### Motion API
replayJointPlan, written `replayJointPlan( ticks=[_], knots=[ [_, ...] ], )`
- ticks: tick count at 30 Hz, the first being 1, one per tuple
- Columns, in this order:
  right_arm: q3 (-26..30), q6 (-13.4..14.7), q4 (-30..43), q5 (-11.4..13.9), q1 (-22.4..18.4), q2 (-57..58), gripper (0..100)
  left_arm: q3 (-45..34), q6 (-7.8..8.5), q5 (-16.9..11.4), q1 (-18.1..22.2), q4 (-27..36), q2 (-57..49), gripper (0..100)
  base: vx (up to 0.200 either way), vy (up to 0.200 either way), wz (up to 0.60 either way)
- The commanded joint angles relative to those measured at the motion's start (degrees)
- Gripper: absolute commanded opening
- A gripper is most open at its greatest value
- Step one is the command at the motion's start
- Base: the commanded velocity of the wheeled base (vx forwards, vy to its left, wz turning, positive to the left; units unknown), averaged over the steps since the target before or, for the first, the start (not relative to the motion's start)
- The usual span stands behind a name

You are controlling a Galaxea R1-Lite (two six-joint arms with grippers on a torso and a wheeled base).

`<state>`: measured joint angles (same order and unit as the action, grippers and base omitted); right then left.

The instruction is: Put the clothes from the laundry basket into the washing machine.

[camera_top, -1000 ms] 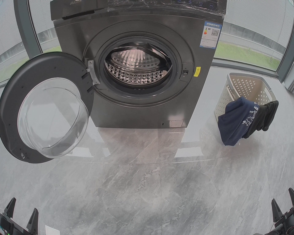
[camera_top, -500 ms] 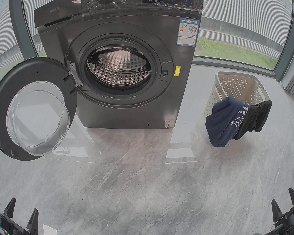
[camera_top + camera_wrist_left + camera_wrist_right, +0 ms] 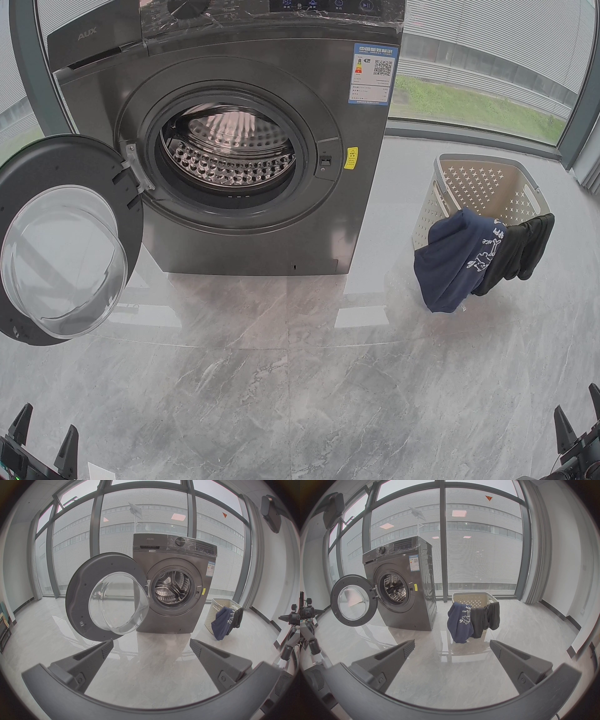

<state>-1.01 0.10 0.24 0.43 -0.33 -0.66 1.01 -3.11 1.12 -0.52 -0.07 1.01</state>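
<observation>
Head view: washing machine [image 3: 250, 250], door [image 3: 62, 165] open; blue-edged label [image 3: 373, 74], yellow sticker [image 3: 351, 158] on front. Navy shirt [image 3: 450, 262], black garment [image 3: 522, 247] draped over laundry basket [image 3: 484, 159] rim, right of machine. Left gripper [image 3: 150, 642], right gripper [image 3: 451, 642] spread, empty.

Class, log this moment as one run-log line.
washing machine door open | drum empty | blue garment, black garment draped over laundry basket rim | left gripper open | right gripper open
</observation>
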Motion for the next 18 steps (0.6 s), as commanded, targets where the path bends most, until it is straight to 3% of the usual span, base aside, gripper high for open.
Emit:
replayJointPlan(
  ticks=[1,5,18],
  knots=[
    [1.01,-0.01,0.02,0.01,-0.02,0.66,100,-0.92,-0.06,0.02,0.00,-0.01,0.04,100,0.000,0.000,0.00],
    [1.01,-0.01,0.02,0.01,-0.02,0.66,100,-0.92,0.03,0.02,0.00,-0.01,0.04,100,0.000,0.000,0.00],
    [1.01,-0.01,0.02,0.01,-0.02,0.66,100,-0.92,0.03,0.02,0.00,-0.01,0.13,100,0.000,-0.200,0.00]
  ],
)
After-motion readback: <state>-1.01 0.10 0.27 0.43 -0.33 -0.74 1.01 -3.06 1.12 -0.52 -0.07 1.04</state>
